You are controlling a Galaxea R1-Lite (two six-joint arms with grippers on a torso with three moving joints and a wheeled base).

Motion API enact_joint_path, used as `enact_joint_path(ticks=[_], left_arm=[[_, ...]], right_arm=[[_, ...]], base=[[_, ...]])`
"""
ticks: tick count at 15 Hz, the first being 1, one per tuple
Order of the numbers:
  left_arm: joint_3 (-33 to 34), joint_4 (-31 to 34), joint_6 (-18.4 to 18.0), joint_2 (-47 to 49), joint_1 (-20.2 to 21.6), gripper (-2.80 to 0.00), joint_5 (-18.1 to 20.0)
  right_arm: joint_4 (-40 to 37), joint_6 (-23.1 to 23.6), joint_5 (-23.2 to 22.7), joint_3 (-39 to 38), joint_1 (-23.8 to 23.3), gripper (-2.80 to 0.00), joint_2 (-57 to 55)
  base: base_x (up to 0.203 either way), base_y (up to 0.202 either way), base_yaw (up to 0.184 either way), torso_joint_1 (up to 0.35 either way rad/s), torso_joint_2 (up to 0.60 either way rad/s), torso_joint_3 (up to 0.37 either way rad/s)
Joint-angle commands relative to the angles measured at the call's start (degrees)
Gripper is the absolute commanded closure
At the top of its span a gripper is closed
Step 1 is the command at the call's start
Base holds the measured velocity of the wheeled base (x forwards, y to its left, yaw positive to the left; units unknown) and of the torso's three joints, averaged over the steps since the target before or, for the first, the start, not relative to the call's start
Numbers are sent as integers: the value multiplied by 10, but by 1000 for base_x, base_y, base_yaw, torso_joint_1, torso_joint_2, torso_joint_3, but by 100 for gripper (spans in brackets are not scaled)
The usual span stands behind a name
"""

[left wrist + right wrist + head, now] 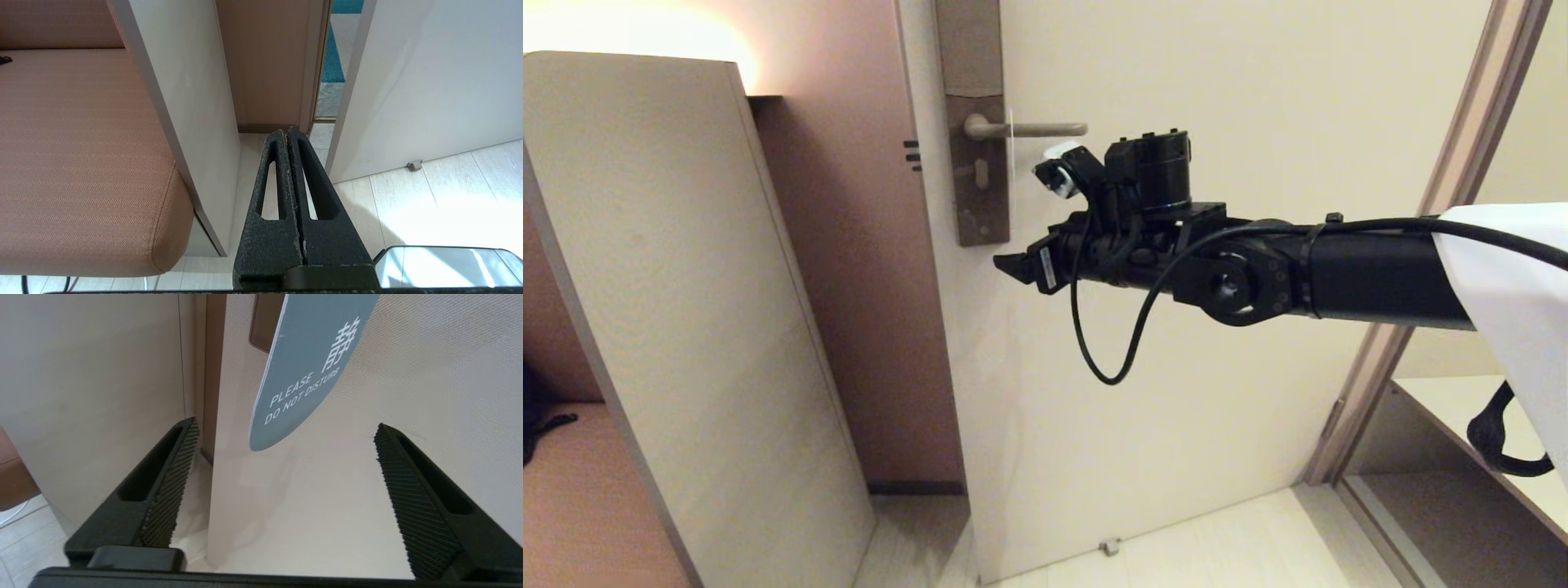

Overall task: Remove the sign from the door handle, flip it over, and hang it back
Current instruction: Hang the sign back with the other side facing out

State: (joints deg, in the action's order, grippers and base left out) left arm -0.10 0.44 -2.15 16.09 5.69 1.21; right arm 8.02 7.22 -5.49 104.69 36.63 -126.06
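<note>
The door handle (1025, 129) is a slim grey lever on a tall backplate (970, 73). The sign (1010, 151) hangs from it and shows edge-on as a thin pale line in the head view. In the right wrist view the sign (310, 375) shows its teal side with white "PLEASE DO NOT DISTURB" and hangs free against the door. My right gripper (286, 424) is open just below and short of its lower tip, with nothing between the fingers. In the head view that gripper (1013, 265) is below the handle. My left gripper (286, 132) is shut and empty, well above the floor.
A tall pale cabinet panel (686, 286) stands left of the door (1176, 408). The door frame (1445, 204) and a shelf (1462, 408) are at the right. A small stop (1109, 545) sits at the door's foot. A tan bench cushion (81, 143) lies beside the left gripper.
</note>
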Motion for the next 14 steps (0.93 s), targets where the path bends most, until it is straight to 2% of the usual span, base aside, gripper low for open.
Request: enact_joint_path(ticks=[1, 8, 14], left_arm=[[0, 0, 0, 1, 0, 0, 0], [0, 0, 0, 1, 0, 0, 0], [0, 0, -1, 1, 0, 0, 0]], right_arm=[[1, 1, -1, -12, 0, -280, 20], [4, 1, 6, -52, -2, -280, 68], [5, 0, 16, -52, -2, -280, 68]], base=[[0, 0, 0, 0, 0, 0], [0, 0, 0, 0, 0, 0], [0, 0, 0, 0, 0, 0]])
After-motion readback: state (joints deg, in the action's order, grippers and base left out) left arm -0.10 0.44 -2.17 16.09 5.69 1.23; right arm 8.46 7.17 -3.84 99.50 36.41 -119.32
